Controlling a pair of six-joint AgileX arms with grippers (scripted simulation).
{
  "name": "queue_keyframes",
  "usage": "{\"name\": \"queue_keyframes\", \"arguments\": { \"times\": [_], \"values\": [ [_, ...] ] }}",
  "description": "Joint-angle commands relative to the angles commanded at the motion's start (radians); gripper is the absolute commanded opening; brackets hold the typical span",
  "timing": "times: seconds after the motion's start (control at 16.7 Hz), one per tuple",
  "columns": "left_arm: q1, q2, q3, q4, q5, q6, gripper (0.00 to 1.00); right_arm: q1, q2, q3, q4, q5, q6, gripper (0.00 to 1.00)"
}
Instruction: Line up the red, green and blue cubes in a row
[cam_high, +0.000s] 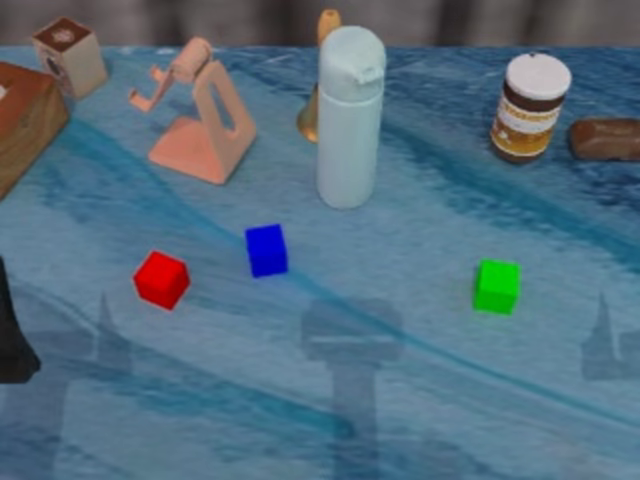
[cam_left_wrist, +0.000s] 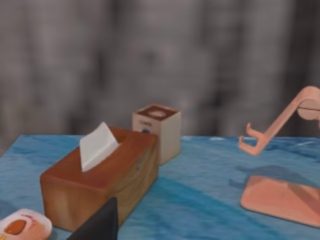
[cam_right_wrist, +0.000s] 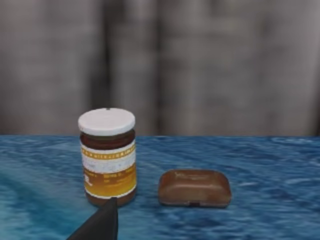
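Top view: red cube (cam_high: 161, 279) lay left, blue cube (cam_high: 267, 250) just beside, green cube (cam_high: 496, 286) well apart at right; no straight row.

Left wrist view: left gripper (cam_left_wrist: 98, 224) near tissue box (cam_left_wrist: 100, 182); state indeterminable.

Right wrist view: right gripper (cam_right_wrist: 98, 223) near jar (cam_right_wrist: 108, 156); state indeterminable.

Along the back of the table you've got a wooden tissue box (cam_left_wrist: 100, 182), a beige box with a brown top (cam_high: 69, 55), a pink phone stand (cam_high: 200, 115), a tall white bottle (cam_high: 350, 115), a white-lidded jar (cam_high: 528, 108) and a brown soap bar (cam_right_wrist: 195, 187) just beside it.
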Motion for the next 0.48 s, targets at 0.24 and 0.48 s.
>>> {"name": "queue_keyframes", "arguments": {
  "times": [0.24,0.48],
  "values": [
    [-0.004,0.030,0.030,-0.021,-0.002,0.003,1.00,0.000,0.000,0.000,0.000,0.000,0.000,1.00],
    [-0.032,0.219,0.200,-0.135,-0.004,0.020,1.00,0.000,0.000,0.000,0.000,0.000,0.000,1.00]
  ]
}}
